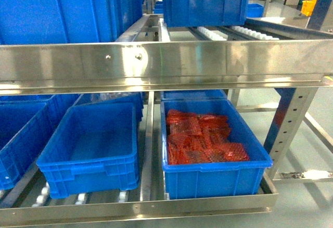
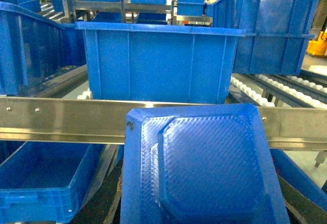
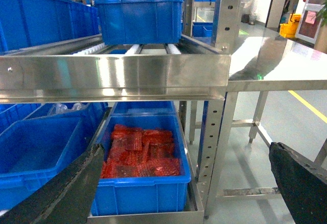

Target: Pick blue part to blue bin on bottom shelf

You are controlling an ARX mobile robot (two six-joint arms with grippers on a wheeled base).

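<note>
A blue part (image 2: 199,168), a textured square plastic tray, fills the lower middle of the left wrist view. My left gripper (image 2: 204,206) is shut on it, and only dark finger edges (image 2: 108,206) show beside it. It hangs in front of the upper steel rail. On the bottom shelf (image 1: 145,206) stands an empty blue bin (image 1: 88,144), also visible as the blue bin (image 2: 41,178) low on the left. My right gripper (image 3: 185,152) is open with nothing between its fingers (image 3: 66,193), facing the rack. Neither gripper shows in the head view.
A blue bin of red parts (image 1: 208,144) sits to the right of the empty one. More blue bins (image 1: 205,1) stand on the upper roller tier behind a steel rail (image 1: 156,64). A steel table (image 3: 276,65) adjoins the rack's right upright (image 3: 214,132).
</note>
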